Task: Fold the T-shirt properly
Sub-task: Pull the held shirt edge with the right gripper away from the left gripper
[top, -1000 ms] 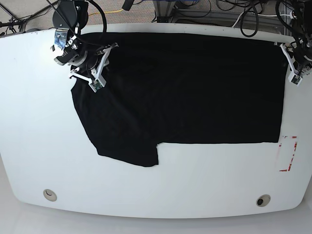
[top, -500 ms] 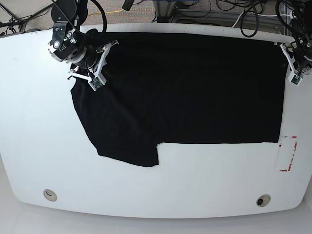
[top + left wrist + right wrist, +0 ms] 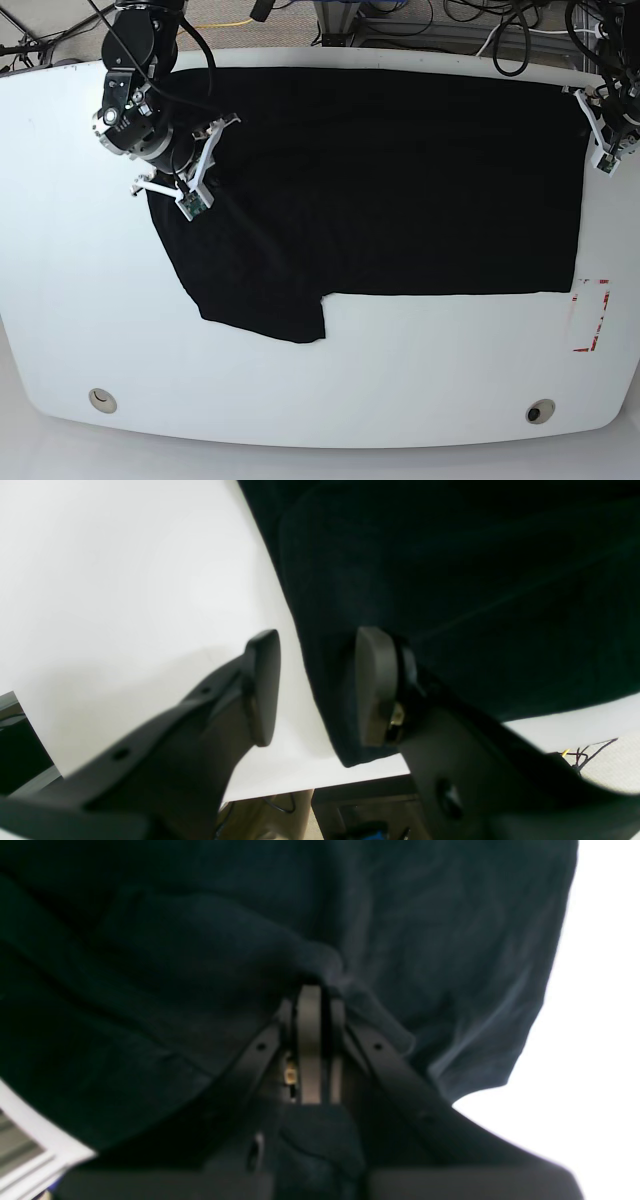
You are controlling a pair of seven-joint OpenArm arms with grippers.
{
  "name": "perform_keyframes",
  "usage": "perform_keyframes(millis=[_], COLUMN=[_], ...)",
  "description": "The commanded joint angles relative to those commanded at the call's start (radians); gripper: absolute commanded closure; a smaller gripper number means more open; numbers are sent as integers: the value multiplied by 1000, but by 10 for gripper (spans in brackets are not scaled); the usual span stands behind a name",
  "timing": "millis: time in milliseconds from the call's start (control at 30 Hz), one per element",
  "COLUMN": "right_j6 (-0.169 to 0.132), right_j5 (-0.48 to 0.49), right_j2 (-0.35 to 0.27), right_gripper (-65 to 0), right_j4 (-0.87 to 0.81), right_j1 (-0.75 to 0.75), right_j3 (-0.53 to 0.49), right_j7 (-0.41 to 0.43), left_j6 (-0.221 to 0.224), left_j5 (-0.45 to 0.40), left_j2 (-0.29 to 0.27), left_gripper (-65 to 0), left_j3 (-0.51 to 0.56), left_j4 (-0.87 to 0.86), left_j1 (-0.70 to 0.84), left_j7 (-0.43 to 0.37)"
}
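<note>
Black T-shirt (image 3: pixel 400 180), long axis left-right across worktop (image 3: pixel 270 400), soft matte cloth; left pincer (image 3: pixel 317 687) wide, right pincer (image 3: pixel 320 1045) narrow, holding fabric.

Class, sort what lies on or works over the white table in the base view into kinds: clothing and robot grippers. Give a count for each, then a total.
Clothing: 1 (the black T-shirt)
Robot grippers: 2 (the left gripper and the right gripper)
Total: 3
</note>
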State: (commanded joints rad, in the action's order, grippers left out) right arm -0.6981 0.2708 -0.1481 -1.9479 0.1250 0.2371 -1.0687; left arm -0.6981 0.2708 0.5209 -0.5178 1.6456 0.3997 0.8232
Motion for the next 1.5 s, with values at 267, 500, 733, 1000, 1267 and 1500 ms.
perform_keyframes(millis=[267,500,733,1000,1267,1500], right_j6=[0,0,0,0,0,0], right_j5=[-8,-3,0,109,193,193], right_j2=[0,-58,-63,-49,-43,-63], right_gripper=[-60,-368,-398,-357,-300,-300], right_j4=[98,110,49,-26,-17,94], right_j1=[-72,-77,3,176,276,318], right_j3=[-2,9,167,256,341,341], right_j7=[0,-2,-8,-25,-23,11], left_j6=[0,0,0,0,0,0], left_j5=[0,0,9,9,-2,0], left_j2=[0,0,-2,-14,-49,-41], left_gripper=[-233,-233,-235,-233,-233,-233], left_j3=[0,0,0,-11,-37,-38], left_j4=[0,0,9,11,-25,-135], left_j1=[0,0,0,2,31,21], left_j7=[0,0,3,3,0,-3])
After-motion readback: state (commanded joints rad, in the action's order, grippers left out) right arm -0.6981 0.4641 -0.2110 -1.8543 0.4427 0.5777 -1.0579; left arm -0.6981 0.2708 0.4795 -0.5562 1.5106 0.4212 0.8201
